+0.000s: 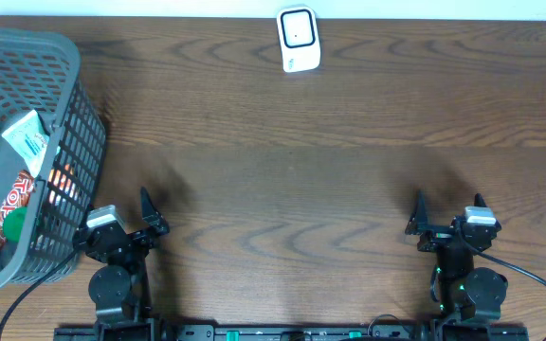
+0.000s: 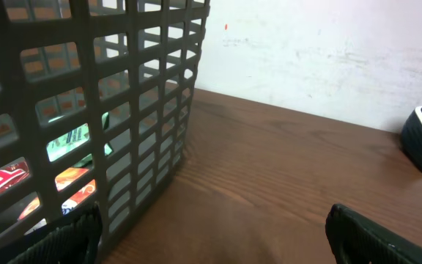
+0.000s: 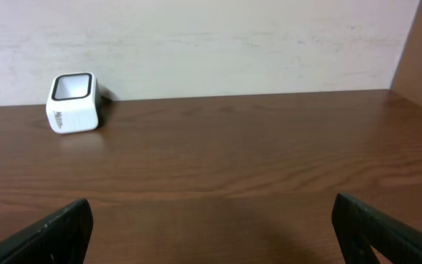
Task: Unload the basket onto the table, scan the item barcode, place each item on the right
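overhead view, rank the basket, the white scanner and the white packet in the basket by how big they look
1. grey basket, by far the largest.
2. white scanner and white packet: they look about alike, so no ranking between them.

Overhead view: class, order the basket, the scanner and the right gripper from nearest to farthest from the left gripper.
1. Basket, just left of the left gripper.
2. Scanner, far edge, centre.
3. Right gripper, opposite, at the near right.
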